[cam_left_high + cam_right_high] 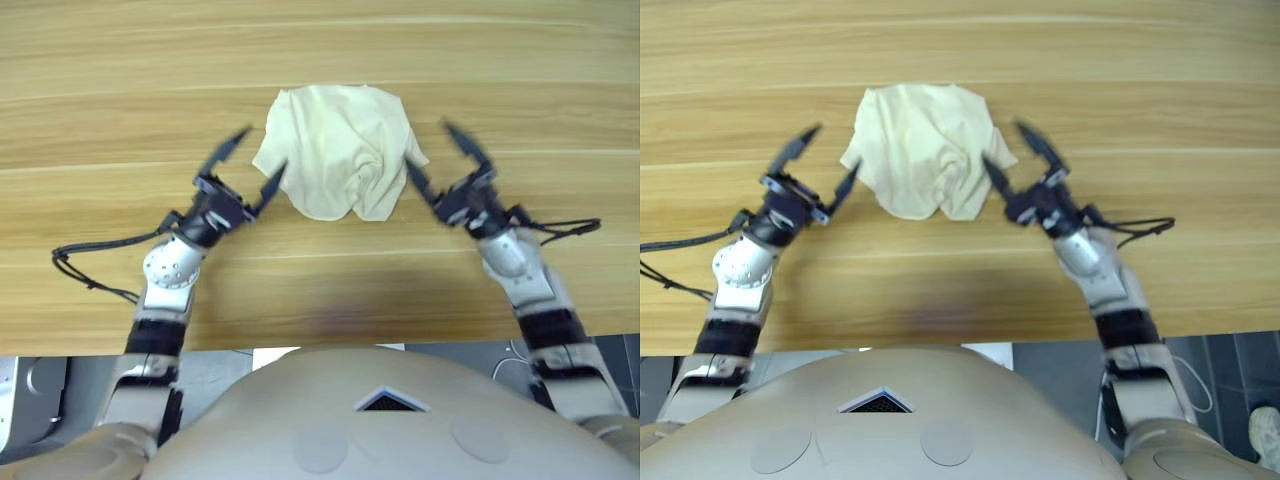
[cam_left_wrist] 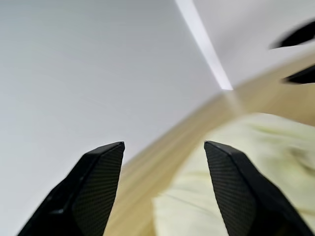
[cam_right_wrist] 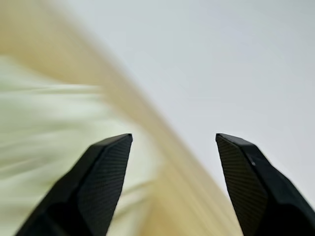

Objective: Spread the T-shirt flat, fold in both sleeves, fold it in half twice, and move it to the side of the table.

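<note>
A pale yellow T-shirt [image 1: 340,150] lies crumpled in a heap on the wooden table [image 1: 100,120]. My left gripper [image 1: 258,158] is open just left of the heap, one fingertip close to the cloth's left edge. My right gripper [image 1: 432,152] is open at the heap's right edge, its inner finger in the air above the cloth. In the left wrist view the T-shirt [image 2: 256,177] lies beyond the spread fingers [image 2: 98,187] and slightly to one side. In the right wrist view the T-shirt [image 3: 44,142] is off to one side of the open fingers [image 3: 103,182].
The table's front edge [image 1: 300,345] runs just ahead of my torso. Black cables [image 1: 85,270] trail from both wrists over the table. Bare wood stretches behind the shirt and to both sides.
</note>
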Robot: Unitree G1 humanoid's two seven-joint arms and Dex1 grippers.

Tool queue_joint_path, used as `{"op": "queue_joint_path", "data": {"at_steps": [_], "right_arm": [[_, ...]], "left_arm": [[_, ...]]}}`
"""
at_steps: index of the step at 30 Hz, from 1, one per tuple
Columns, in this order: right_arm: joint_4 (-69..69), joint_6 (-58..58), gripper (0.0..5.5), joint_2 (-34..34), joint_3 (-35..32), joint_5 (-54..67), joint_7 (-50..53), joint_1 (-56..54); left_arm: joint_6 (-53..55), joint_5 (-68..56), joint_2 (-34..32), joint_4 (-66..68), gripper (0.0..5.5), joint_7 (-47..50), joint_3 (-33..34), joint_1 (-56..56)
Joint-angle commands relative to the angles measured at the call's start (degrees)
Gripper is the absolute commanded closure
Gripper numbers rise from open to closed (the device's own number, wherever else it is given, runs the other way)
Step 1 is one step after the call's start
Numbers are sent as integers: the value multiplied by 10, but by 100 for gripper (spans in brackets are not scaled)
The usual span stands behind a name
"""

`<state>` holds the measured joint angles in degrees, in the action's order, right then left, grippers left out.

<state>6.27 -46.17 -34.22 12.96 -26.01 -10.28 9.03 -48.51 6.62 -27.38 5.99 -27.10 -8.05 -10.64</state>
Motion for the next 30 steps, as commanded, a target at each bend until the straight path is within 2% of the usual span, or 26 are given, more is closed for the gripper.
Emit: {"op": "queue_joint_path", "data": {"at_steps": [1, 3, 6, 12, 16, 22, 27, 30], "right_arm": [[-70, 44, 236, -83, 19, -10, -115, 35], [-85, 64, 236, -96, 25, -19, -153, 11], [-71, 88, 236, -80, 41, -43, -170, -41], [-13, 128, 236, -25, 70, -103, -124, -78], [-5, 135, 236, -17, 84, -111, -119, -87], [0, 145, 236, -16, 80, -109, -93, -85], [1, 150, 236, -20, 82, -110, -83, -82], [4, 150, 236, -17, 85, -111, -77, -83]], "left_arm": [[64, 61, -45, -55, 250, -33, -12, -14], [93, 102, -54, -68, 250, -38, -18, 1], [132, 149, -59, -62, 250, -48, -38, 33], [180, 258, -53, 3, 250, -12, -80, 86], [188, 312, -70, 27, 250, -2, -107, 118], [177, 285, -99, 8, 250, 0, -101, 110], [158, 175, -144, -70, 250, -33, -64, 70], [166, 180, -158, -75, 250, -36, -59, 61]]}}
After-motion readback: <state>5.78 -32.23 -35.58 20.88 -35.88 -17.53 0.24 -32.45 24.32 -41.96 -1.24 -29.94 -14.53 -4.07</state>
